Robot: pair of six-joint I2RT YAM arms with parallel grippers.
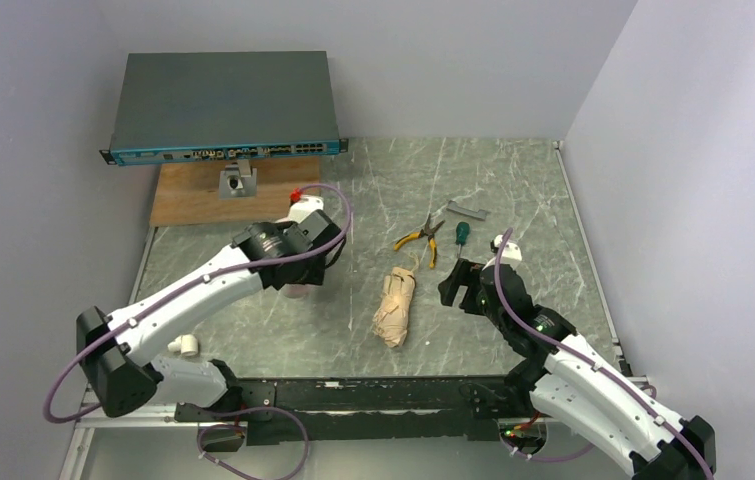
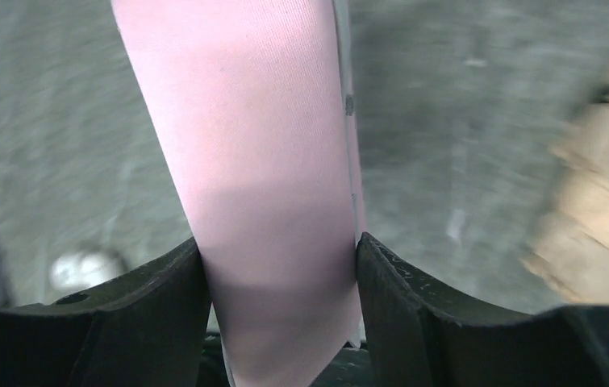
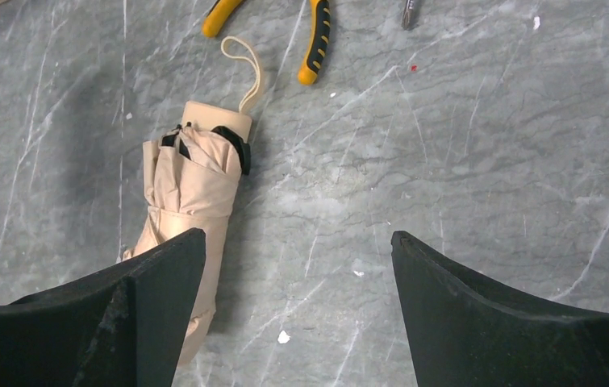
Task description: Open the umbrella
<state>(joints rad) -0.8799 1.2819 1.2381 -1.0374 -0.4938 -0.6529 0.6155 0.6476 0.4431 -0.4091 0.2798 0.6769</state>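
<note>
The umbrella (image 1: pixel 395 308) lies folded at the centre of the overhead view on the counter (image 1: pixel 533 200), its cream handle toward the yellow pliers (image 1: pixel 421 240) above it. As I judge it, the pink sleeve (image 2: pixel 260 177) should be set down well to the left. The right pincer (image 3: pixel 297 242) should then shift left in its own view to straddle the bundle squarely before closing. That pincer hangs wide apart, holding nothing. The left pincer (image 2: pixel 278 250) is clamped on the sleeve.
</note>
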